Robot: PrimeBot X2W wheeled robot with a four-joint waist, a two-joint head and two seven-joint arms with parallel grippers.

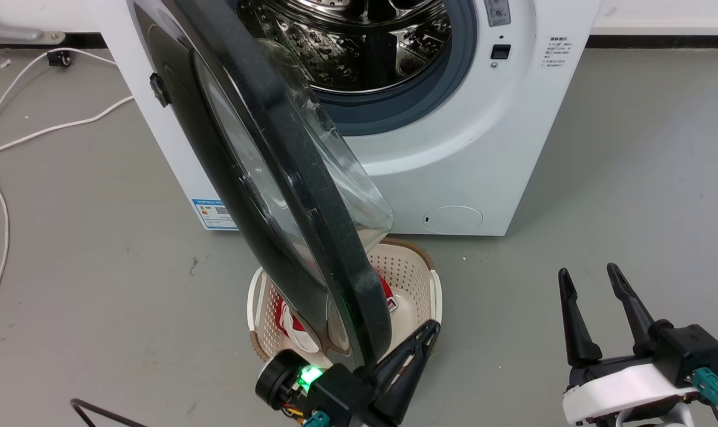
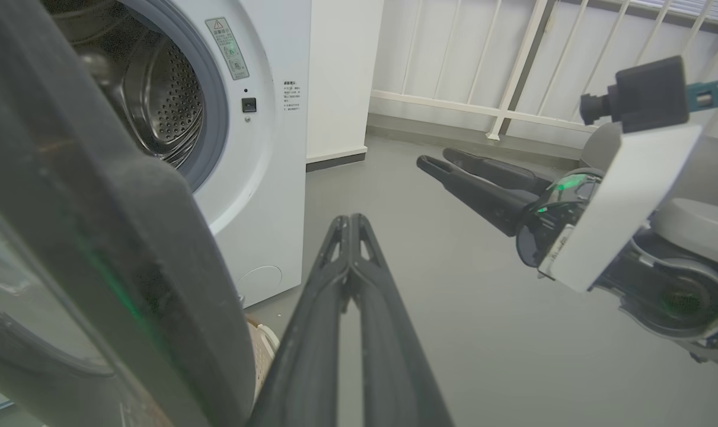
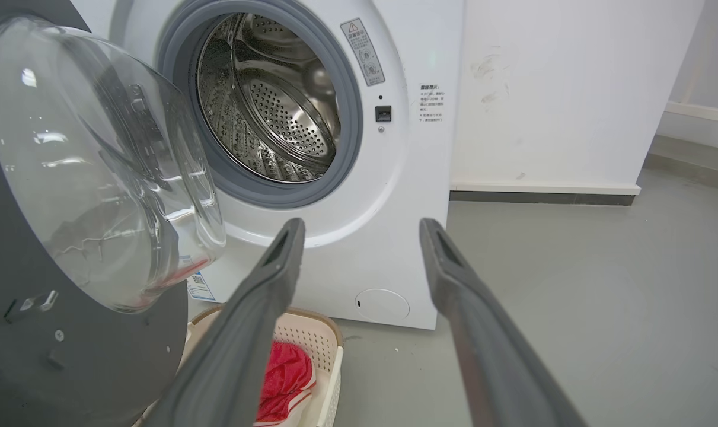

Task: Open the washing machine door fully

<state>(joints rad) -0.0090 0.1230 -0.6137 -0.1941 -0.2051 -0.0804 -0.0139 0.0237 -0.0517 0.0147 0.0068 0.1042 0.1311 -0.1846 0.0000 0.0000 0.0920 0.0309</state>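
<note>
The white washing machine (image 1: 453,160) (image 2: 264,196) (image 3: 394,196) stands with its steel drum (image 1: 364,41) exposed. The washing machine door (image 1: 311,196) (image 2: 127,249) (image 3: 68,332) is swung out towards me and looks nearly edge-on in the head view, with its glass bowl (image 3: 98,166) facing right. My left gripper (image 1: 431,329) (image 2: 350,220) is shut on nothing and sits low, just right of the door's outer rim. I cannot tell whether it touches the rim. My right gripper (image 1: 593,274) (image 3: 361,225) (image 2: 433,160) is open further right, apart from the door.
A cream laundry basket (image 1: 418,279) (image 3: 317,338) holding a red cloth (image 3: 284,373) sits on the floor under the door. White cables (image 1: 3,196) trail over the grey floor at the left. A white railing (image 2: 513,71) lines the wall to the right.
</note>
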